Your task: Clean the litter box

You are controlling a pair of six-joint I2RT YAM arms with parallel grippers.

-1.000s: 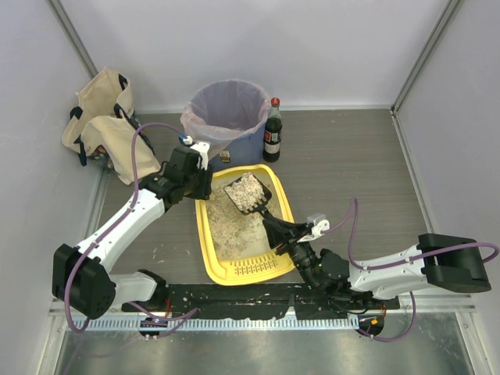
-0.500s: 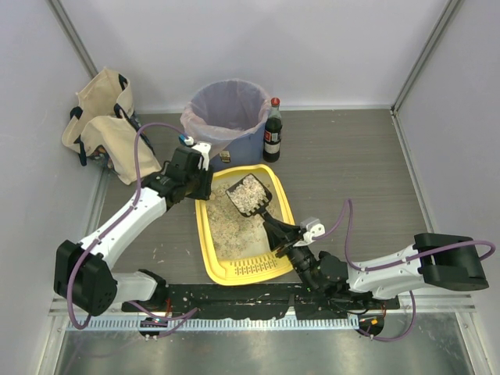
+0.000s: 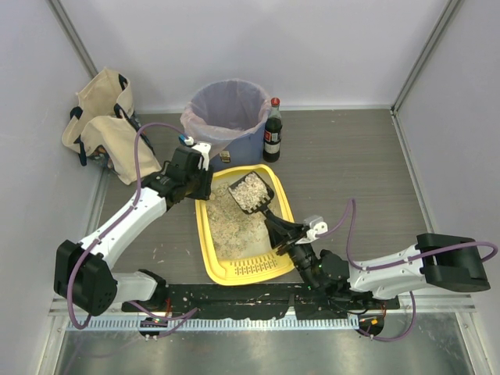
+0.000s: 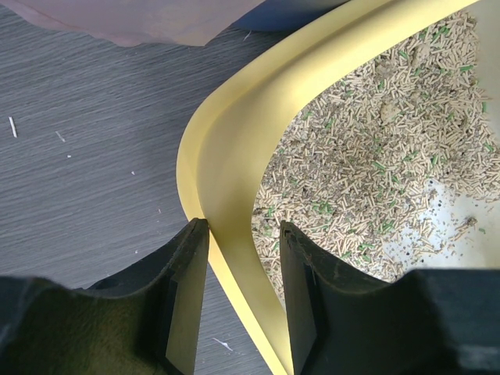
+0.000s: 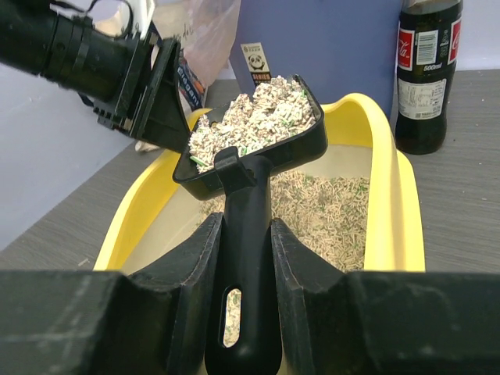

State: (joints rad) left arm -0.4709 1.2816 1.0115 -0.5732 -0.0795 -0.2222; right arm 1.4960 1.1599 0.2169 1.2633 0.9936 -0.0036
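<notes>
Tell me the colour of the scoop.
The scoop is black, seen best in the right wrist view.

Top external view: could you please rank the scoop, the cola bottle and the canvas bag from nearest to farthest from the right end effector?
1. Scoop: held in the right end effector, over the litter box.
2. Cola bottle: beyond the box, at the back.
3. Canvas bag: far left corner.

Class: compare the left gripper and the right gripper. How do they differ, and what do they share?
The left gripper straddles the corner rim of the litter box; the right gripper is shut on the handle of a black scoop. The left gripper carries nothing; the right gripper's scoop is heaped with litter. Both have black fingers at the same box.
</notes>
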